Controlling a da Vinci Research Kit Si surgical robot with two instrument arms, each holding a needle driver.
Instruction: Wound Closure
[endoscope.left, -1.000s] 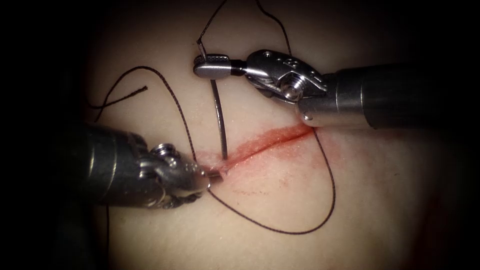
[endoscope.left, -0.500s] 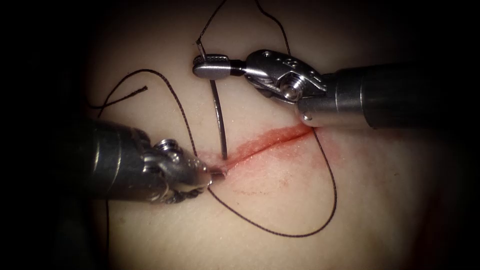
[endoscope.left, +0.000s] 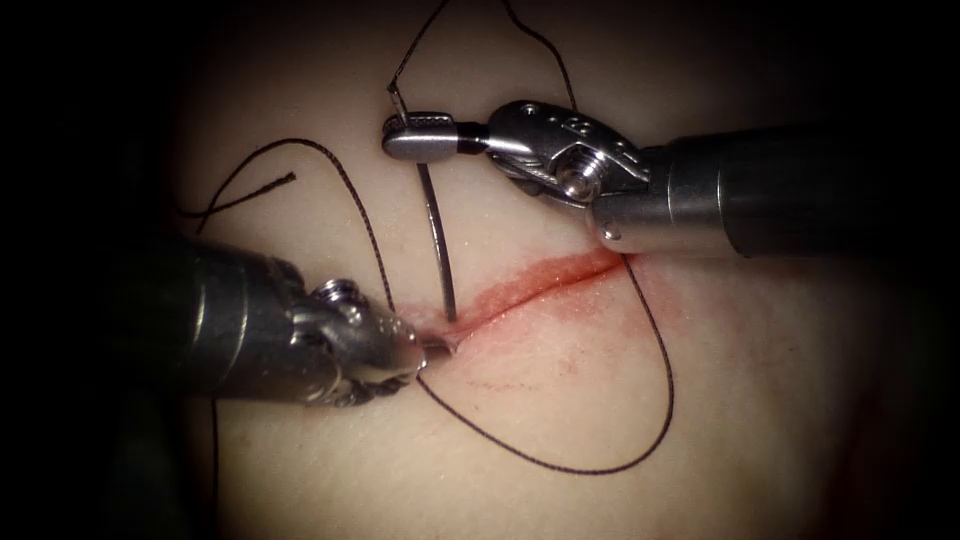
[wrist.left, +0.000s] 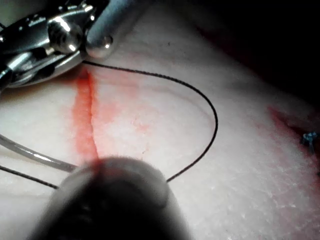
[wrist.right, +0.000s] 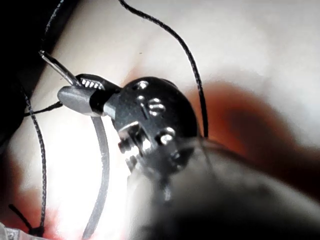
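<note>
The tissue (endoscope.left: 560, 440) carries a red cut (endoscope.left: 540, 278) running up to the right. My right tool (endoscope.left: 412, 135) is shut on the curved needle (endoscope.left: 437, 230) close to its thread end. The needle runs down from there and its point sits in the tissue at the cut's upper edge, near the left end. My left tool (endoscope.left: 425, 350) is shut on the tissue lip at that left end, just beside the needle's point. Dark thread (endoscope.left: 662, 400) loops wide below the cut. The right wrist view has the jaws (wrist.right: 82, 92) clamped across the needle (wrist.right: 102, 165).
A frayed cut end of thread (endoscope.left: 285, 180) lies on the tissue at upper left, above the left tool's shaft. Red fluid stains the tissue around the cut (wrist.left: 85, 120). The left wrist view shows the thread loop (wrist.left: 215, 125) and a small blue thread scrap (wrist.left: 310, 139).
The left tool has shifted slightly up and right, lifting the tissue lip. The right tool has nudged a little left with the needle; the needle's point stays at the cut.
</note>
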